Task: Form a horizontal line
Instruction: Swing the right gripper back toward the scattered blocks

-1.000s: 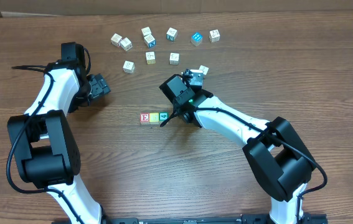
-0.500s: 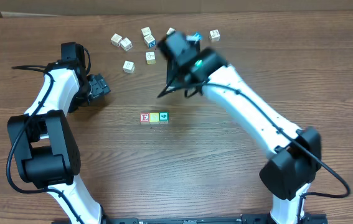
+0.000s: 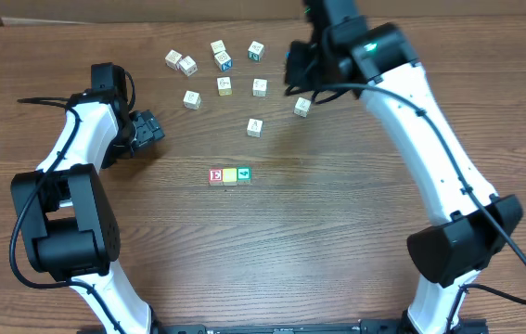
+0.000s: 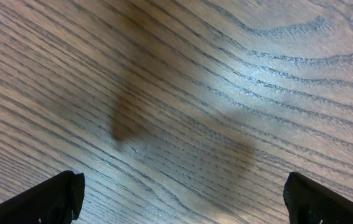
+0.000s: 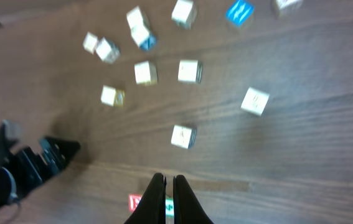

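"Fetching a fourth block looks like the step in hand, wouldn't you say?"

"I'd judge so. The row [image 3: 230, 175] of three sits touching, mid-counter and a little toward the left edge, with its teal block [image 3: 244, 173] at the right end. The right gripper [image 5: 167, 180] hangs high over the counter [image 3: 337, 260], fingers pressed together with nothing between them."

"And the left gripper [image 3: 147, 128]?"

"It's near the left edge, low over bare wood. Its fingers are spread wide and hold nothing."

"What does the next move call for?"

"Choosing one of the loose blocks [image 3: 224, 85] scattered toward the far edge. The nearest block [image 3: 255, 127] lies between that scatter and the row, apart from both. The right fingers would have to part, come down astride it and close. Then they'd set it flush against the teal end, level with the others so the line runs straight."

"What differs from before?"

"A second ago the right gripper was down at the row's right end. Half a second ago it was rising over the scatter, and now it is up by the far edge. The row has not shifted. The nearest block shows where the arm covered the wood earlier. The blue block [image 5: 240, 12] is now hidden under the arm from overhead and seen only from the right wrist."
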Available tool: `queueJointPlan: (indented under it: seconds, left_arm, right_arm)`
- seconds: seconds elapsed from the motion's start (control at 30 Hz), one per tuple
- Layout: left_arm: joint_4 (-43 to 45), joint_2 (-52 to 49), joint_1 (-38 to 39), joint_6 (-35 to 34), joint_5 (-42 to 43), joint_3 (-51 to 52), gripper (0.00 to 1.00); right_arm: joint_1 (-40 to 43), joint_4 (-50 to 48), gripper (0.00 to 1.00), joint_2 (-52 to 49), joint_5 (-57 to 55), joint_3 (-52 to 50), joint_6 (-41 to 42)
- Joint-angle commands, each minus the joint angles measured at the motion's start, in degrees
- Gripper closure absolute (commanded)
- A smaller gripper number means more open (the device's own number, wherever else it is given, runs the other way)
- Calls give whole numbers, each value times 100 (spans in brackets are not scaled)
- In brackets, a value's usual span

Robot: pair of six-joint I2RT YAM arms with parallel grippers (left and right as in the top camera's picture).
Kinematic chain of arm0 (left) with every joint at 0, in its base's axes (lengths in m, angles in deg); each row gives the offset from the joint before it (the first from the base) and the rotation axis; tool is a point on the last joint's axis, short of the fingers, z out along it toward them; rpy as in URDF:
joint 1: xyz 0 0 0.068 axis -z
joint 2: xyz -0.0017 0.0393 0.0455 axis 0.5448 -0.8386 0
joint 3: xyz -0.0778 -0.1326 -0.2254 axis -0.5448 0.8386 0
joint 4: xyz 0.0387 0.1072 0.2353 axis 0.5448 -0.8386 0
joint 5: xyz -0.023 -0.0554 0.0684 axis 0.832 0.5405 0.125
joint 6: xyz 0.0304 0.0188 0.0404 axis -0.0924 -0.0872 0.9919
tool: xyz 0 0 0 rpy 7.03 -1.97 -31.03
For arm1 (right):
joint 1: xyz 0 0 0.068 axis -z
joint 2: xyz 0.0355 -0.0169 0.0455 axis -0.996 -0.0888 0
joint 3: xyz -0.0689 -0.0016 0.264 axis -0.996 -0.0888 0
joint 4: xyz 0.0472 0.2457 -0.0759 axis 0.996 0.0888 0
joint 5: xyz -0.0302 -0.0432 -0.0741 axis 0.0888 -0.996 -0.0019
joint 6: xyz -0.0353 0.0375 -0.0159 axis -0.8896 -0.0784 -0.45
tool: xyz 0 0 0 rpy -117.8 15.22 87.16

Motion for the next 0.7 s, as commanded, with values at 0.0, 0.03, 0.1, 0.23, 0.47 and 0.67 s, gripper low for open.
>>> queueJointPlan:
  seconds: [0.0, 0.03, 0.1, 0.23, 0.47, 0.67]
  left_arm:
    - [4, 68, 28, -20, -70, 26, 1]
    - [4, 66, 28, -20, -70, 26, 0]
    - [4, 66, 28, -20, -70, 26, 0]
    - [4, 68, 28, -20, -70, 26, 1]
    - [4, 66, 28, -20, -70, 26, 0]
    - [4, 66, 28, -20, -70, 26, 0]
  right_arm:
    - [280, -125, 96, 131, 350, 350, -140]
    - [334, -188, 96, 131, 315, 348, -146]
    - [424, -374, 96, 90, 310, 337, -271]
    - [444, -717, 96, -127, 179, 337, -334]
    - [275, -1497, 67, -922, -238, 328, -586]
    - [90, -1849, 23, -1644, -332, 326, -883]
